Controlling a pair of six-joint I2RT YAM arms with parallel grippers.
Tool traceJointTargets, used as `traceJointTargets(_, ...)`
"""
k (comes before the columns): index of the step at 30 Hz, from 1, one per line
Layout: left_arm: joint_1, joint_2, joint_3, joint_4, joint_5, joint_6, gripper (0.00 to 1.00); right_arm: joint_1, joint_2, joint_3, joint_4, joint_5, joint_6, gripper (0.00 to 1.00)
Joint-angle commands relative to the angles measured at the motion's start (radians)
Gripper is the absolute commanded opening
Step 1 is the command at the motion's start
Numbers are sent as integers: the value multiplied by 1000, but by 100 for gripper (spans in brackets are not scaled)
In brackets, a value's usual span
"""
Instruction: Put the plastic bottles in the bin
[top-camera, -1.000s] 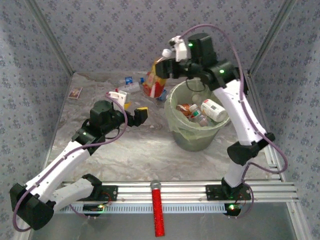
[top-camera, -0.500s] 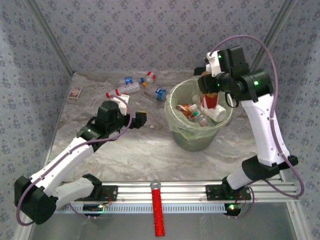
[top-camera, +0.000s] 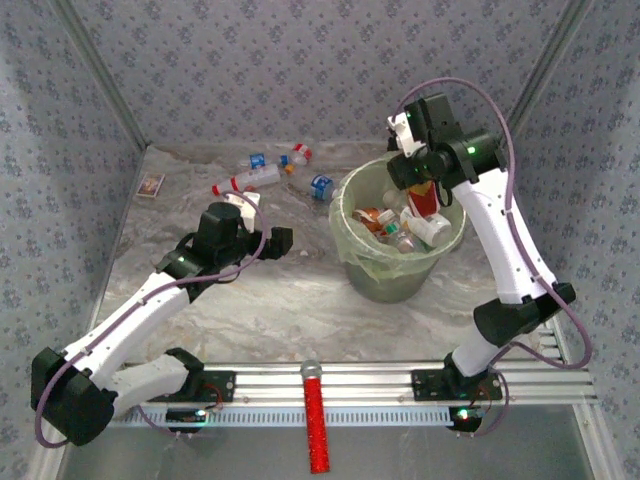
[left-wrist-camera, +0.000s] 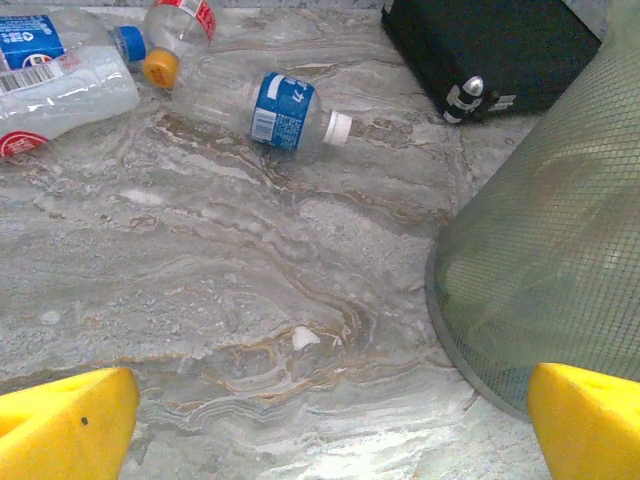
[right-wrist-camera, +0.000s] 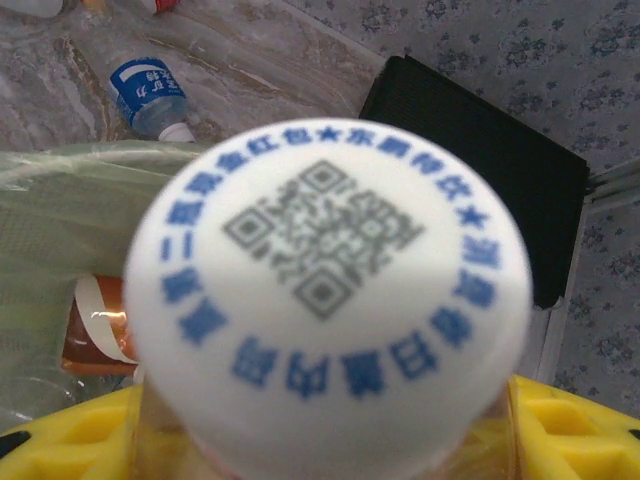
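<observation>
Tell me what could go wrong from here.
The bottle in the right gripper hangs near the bin's far rim; released, it might clip the rim or bounce off the bottles piled inside. The open left gripper sits close to the bin's wall and could nudge it while reaching.

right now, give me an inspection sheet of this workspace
surface: marbled grey tabletop, no spill seen
job's things: round pale-green translucent bin part full; about four clear plastic bottles loose on table, far-left of bin
clutter: flat black case, small brown-framed card, long red stick
grippers: left gripper open over table; right gripper shut on white-capped red-labelled bottle above bin
cables: purple cables loop along both arms
surroundings: blue floral-print walls
</observation>
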Motion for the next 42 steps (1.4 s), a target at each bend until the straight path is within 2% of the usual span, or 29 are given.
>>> traceJointTargets(1,-3,-16,21,-9,-13,-1,99,3,67,-104,-217,-68,13,53)
traceJointTargets(8,-3,-3,27,4,-10,-4,99,19,62,162,-234,-54,38,52)
traceJointTargets(12,-2,-2,24,11,-10,-4,99,46,52,255,-265,-126,64,52)
traceJointTargets(21,0,-6,20,3,-10,0,99,65,34,192,-349,-254,125,52)
traceJointTargets(30,3,17,32,6,0,0,99,64,41,-3,-325,-294,142,54)
traceJointTargets(32,5,24,38,-1,1,0,99,62,45,-18,-318,-301,148,58)
traceJointTargets(37,8,40,44,0,9,2,99,57,54,38,-316,-296,149,83)
traceJointTargets(39,10,44,47,1,10,2,99,50,59,86,-324,-292,150,87)
traceJointTargets(42,9,47,47,2,13,2,99,44,68,144,-328,-277,149,87)
